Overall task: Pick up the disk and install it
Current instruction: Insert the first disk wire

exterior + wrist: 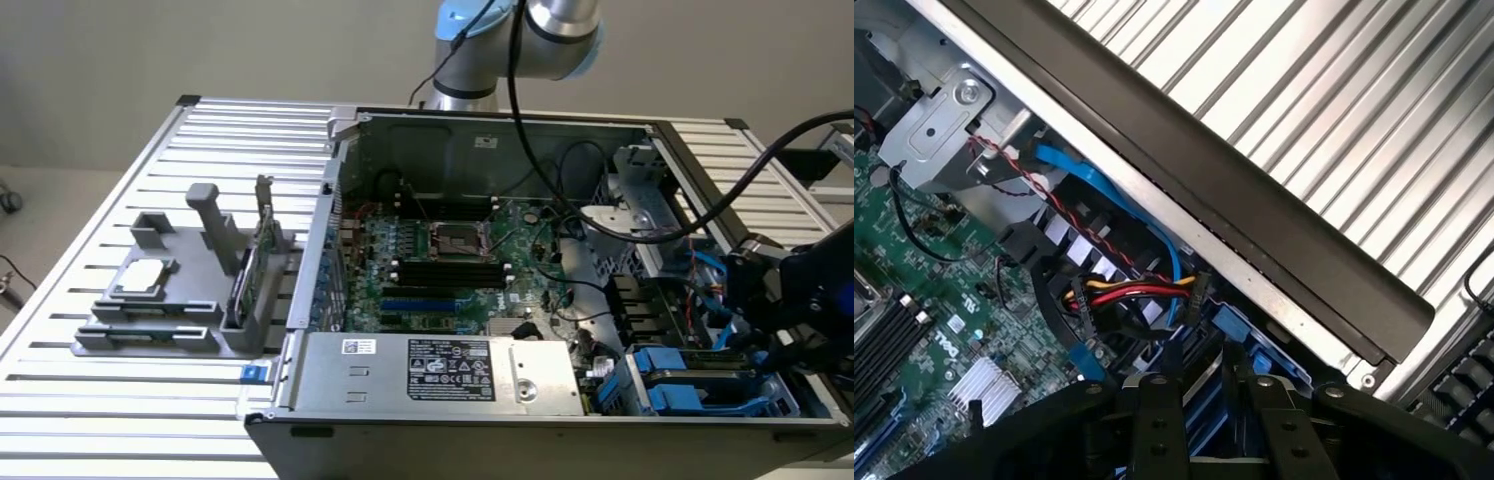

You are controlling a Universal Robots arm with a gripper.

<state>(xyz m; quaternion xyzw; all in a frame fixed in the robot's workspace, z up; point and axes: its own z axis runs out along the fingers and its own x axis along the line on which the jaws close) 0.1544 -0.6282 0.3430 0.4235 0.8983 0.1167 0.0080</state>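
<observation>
- Sitting in a bay at the near corner of the case [534,428], on the exterior view's right, the disk [674,366] [1200,402] lay flat in its blue rails.
- The pincer [769,340] [1209,382] hung just above it, its fingers [1154,425] parted partway and clamping nothing that showed.
- Red, yellow and blue cables [1139,292] ran just beside the bay.
- The motherboard [447,262] lay further inside the open case.
- The case stood on a slatted desk [120,400].

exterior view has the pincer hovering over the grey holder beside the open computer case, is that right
No. The pincer hovers over the blue drive carriers inside the open computer case, at the exterior view's right, not over the grey holder beside it. The exterior view shows this.
</observation>
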